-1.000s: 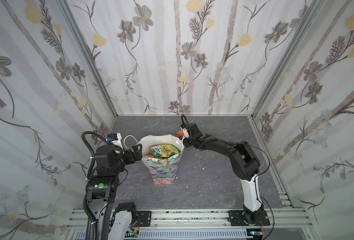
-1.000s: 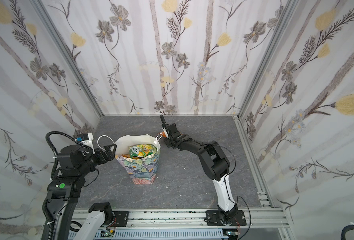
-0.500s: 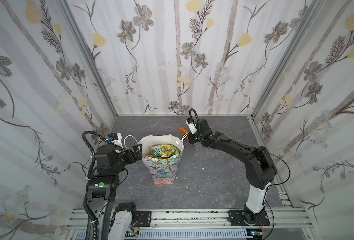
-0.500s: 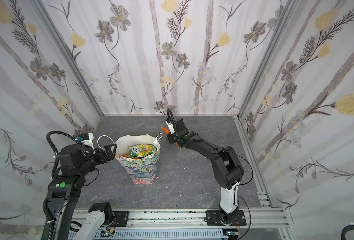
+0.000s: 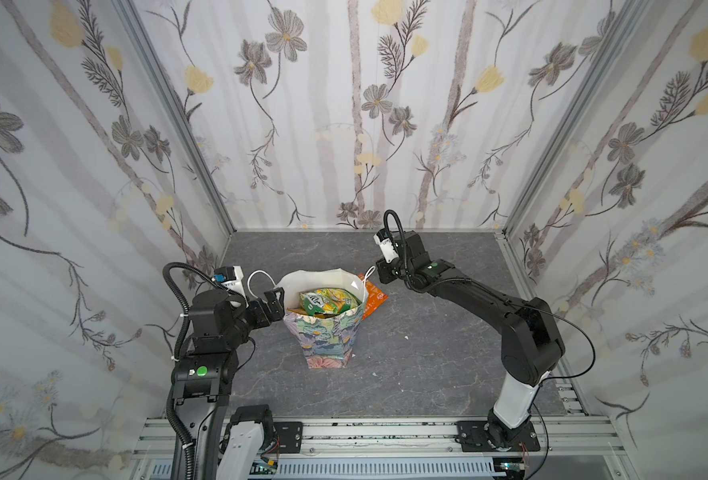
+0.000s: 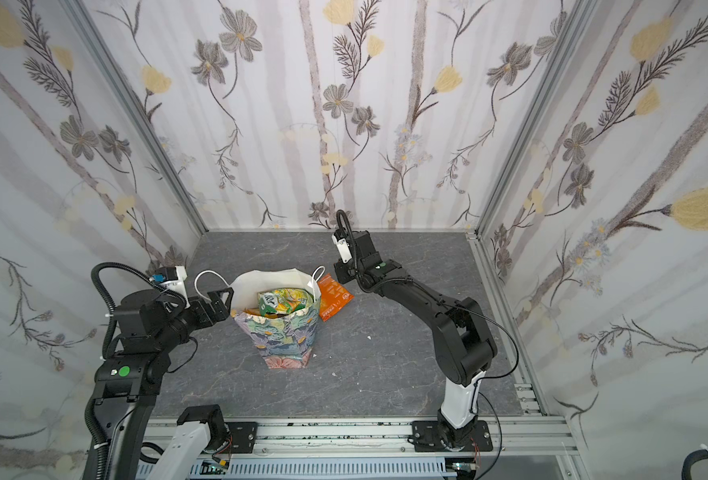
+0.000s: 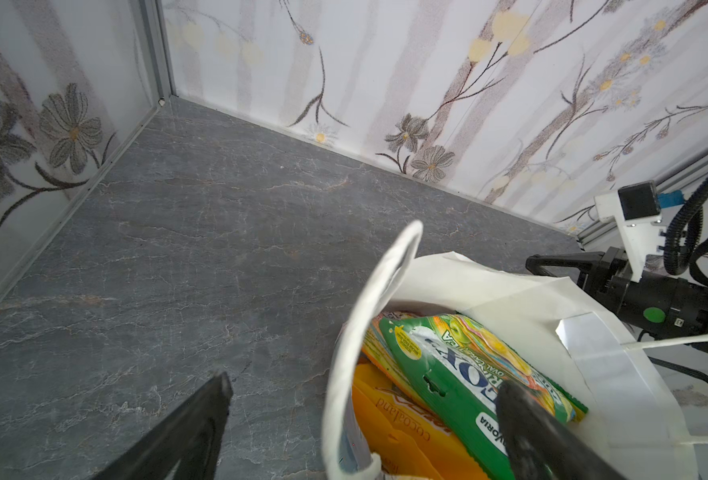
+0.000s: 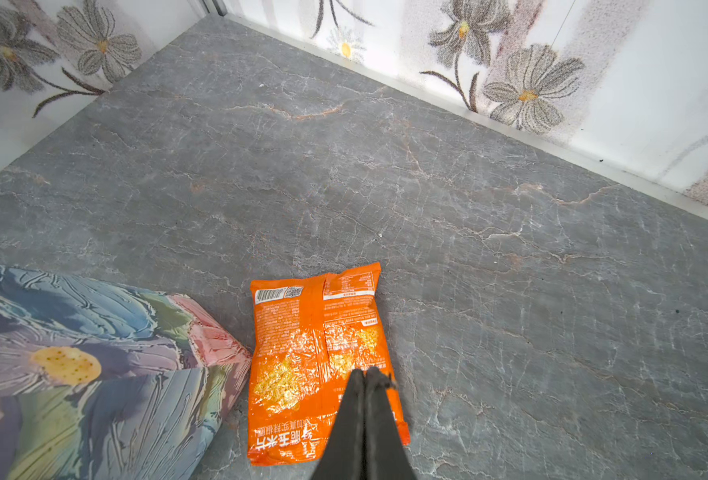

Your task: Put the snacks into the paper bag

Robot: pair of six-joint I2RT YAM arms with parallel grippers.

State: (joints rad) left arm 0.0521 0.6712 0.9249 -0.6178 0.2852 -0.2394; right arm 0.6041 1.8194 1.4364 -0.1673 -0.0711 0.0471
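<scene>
Grey tabletop (image 5: 427, 353): our right gripper (image 8: 364, 371), fingers together, empty, has backed right of paper bag (image 5: 327, 336); orange packet (image 8: 302, 332) lies outside, unbagged; left gripper (image 6: 221, 303) stays spread wide.

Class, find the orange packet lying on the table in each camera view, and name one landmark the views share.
Top view: orange packet right of the bag, partly behind it.
Top view: same place, more of it showing.
Left wrist: not in it.
Right wrist: centre, beside the bag.
Shared landmark: the floral bag.

Glossy foil packet (image 8: 302, 332) — textured paper bag (image 8: 94, 365).
</scene>
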